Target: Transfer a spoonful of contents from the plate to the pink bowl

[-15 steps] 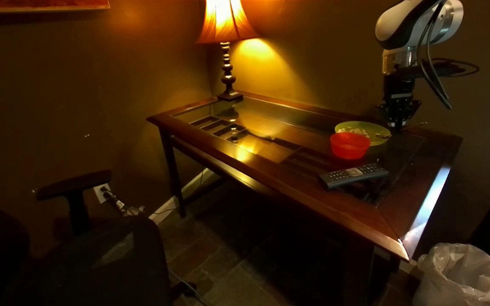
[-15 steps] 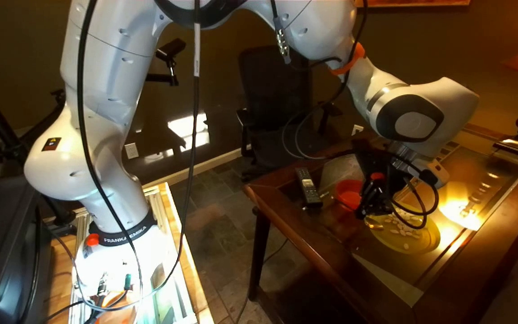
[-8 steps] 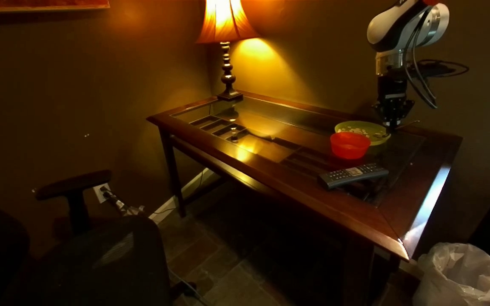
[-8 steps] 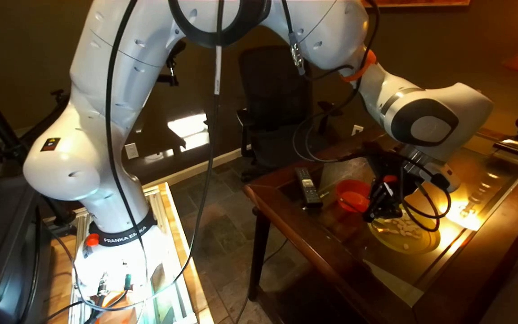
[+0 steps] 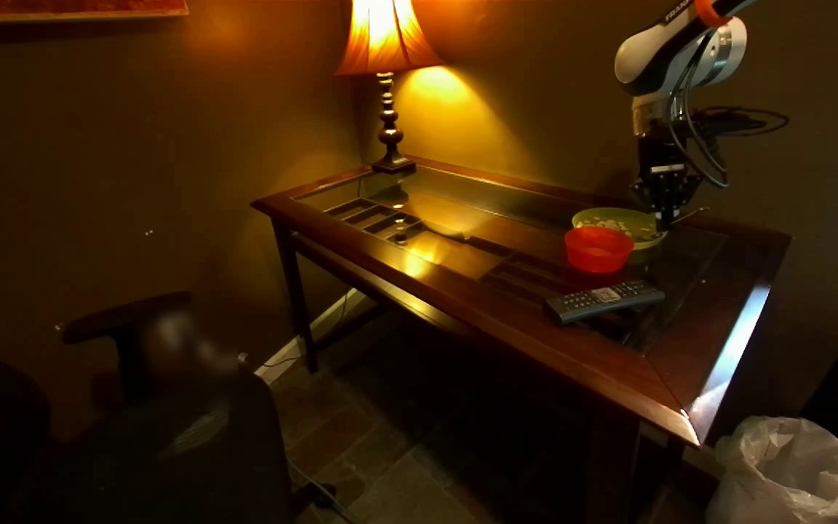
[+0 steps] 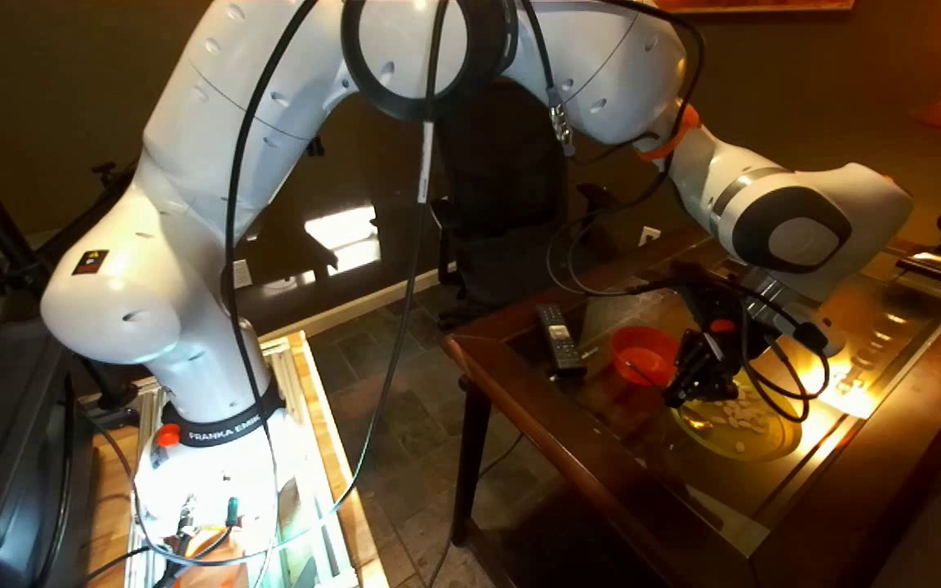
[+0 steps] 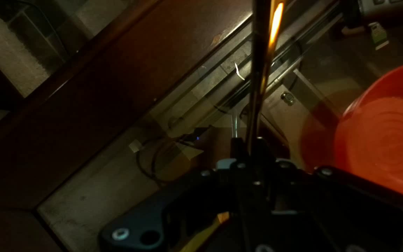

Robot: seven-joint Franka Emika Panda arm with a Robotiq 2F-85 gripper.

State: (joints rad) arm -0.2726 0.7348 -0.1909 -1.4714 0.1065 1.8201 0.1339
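Note:
The pink bowl point(image 5: 599, 251) looks red and stands on the glass tabletop; it also shows in an exterior view point(image 6: 642, 356) and at the right of the wrist view point(image 7: 390, 140). Next to it lies the yellow-green plate point(image 5: 641, 218), also in an exterior view point(image 6: 714, 443), with white pieces point(image 6: 742, 416) on it. My gripper point(image 5: 665, 220) points down at the plate's edge nearest the bowl and is shut on a metal spoon point(image 7: 262, 66). The spoon's handle slants up and away. Its golden head point(image 6: 699, 423) is low over the plate; whether it holds pieces I cannot tell.
A remote control point(image 5: 604, 300) lies near the table's front edge, also in an exterior view point(image 6: 560, 339). A lit lamp point(image 5: 390, 135) stands at the table's far corner. A chair point(image 6: 503, 188) and a lined bin point(image 5: 790, 473) stand by the table.
My gripper, with the spoon in it, has moved over towards the plate and slightly down at the end. The spoon's head has moved a little further onto the plate. Bowl and plate look almost unmoved.

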